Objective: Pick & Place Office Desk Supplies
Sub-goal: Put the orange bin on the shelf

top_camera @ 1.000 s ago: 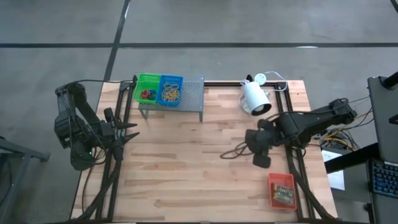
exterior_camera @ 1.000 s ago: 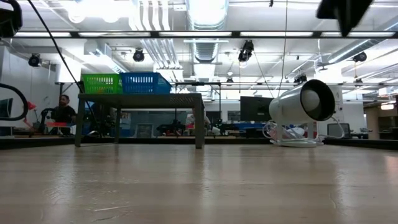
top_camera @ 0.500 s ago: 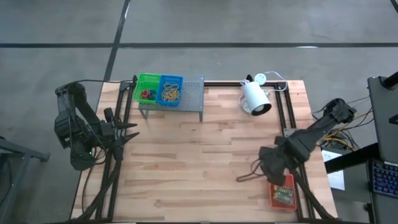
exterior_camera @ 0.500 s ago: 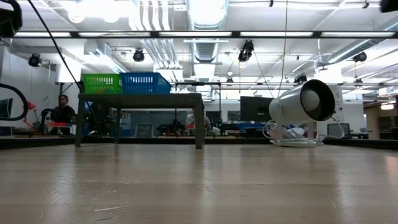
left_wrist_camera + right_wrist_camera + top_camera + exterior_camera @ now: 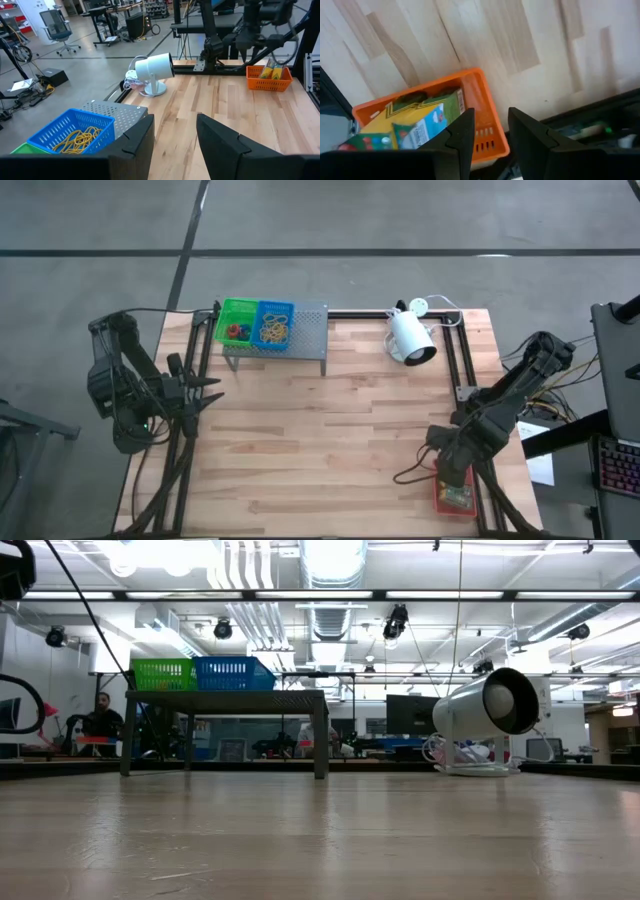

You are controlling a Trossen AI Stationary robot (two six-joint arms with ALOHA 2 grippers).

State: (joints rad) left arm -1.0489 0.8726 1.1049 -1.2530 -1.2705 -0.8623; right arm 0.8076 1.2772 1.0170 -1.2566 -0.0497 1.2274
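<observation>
Card boxes (image 5: 415,122) flat, seemingly lengthwise in orange tray (image 5: 485,125).

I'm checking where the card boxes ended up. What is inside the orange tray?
The orange tray holds green and yellow printed card boxes, standing above its rim. The right gripper hangs open over it, empty. The tray's floor beneath the boxes is covered, so anything else there cannot be seen.

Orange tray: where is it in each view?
High: orange tray at the table's near right corner, partly under the right gripper.
Low: not in it.
Left wrist: far right.
Right wrist: lower left, boxes inside.
Shared landmark: white lamp.
</observation>
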